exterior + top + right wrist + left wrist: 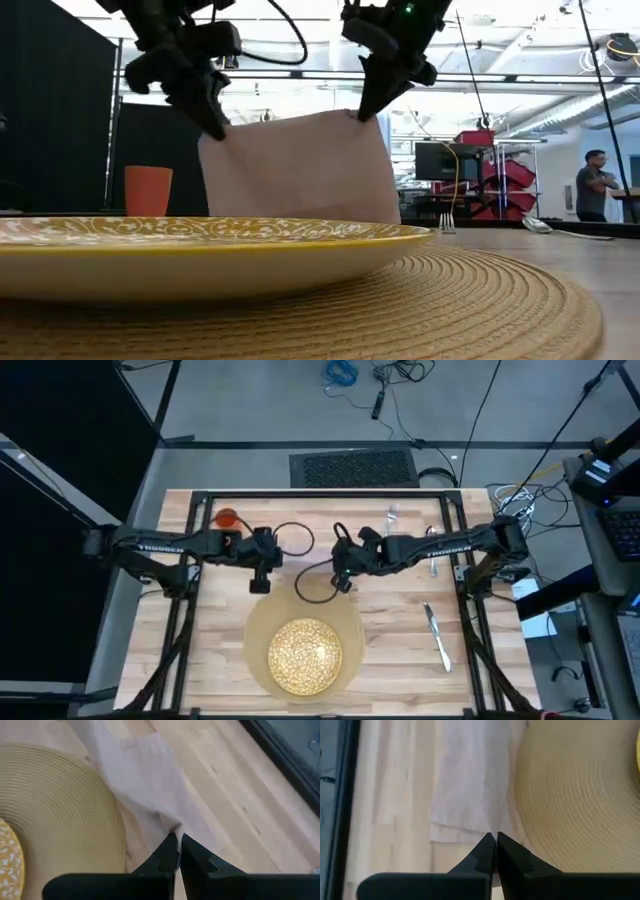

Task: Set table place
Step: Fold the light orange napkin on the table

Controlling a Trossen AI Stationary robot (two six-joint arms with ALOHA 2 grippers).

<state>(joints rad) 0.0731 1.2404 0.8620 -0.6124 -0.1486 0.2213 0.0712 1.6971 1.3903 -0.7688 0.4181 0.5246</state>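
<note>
A pinkish-grey napkin [300, 165] hangs spread out between my two grippers, just beyond the tan round mat [256, 632], near the table's middle. On the mat lies the gold-speckled plate [305, 656]. My left gripper [216, 128] is shut on the napkin's upper left corner. My right gripper [360, 112] is shut on its upper right corner. The plate [200, 250] hides the napkin's lower edge in the low view. The orange cup [226, 517] stands at the far left. My left gripper pinches the napkin's upper left corner [490, 831] between its two fingers, coming from above and pointing down. The cloth hangs below the fingers, stretched toward the other gripper. My right gripper pinches the upper right corner [176, 827] between its two fingers, also from above. The cloth bunches a little at the fingertips and hangs below them. Whether the lower edge rests on the table, I cannot tell.
A knife [437, 637] lies on the planks right of the mat. A fork [432, 558] and a spoon [392, 516] lie farther back on the right. Black rails [330, 493] frame the tabletop. A person [596, 190] stands far off in the room.
</note>
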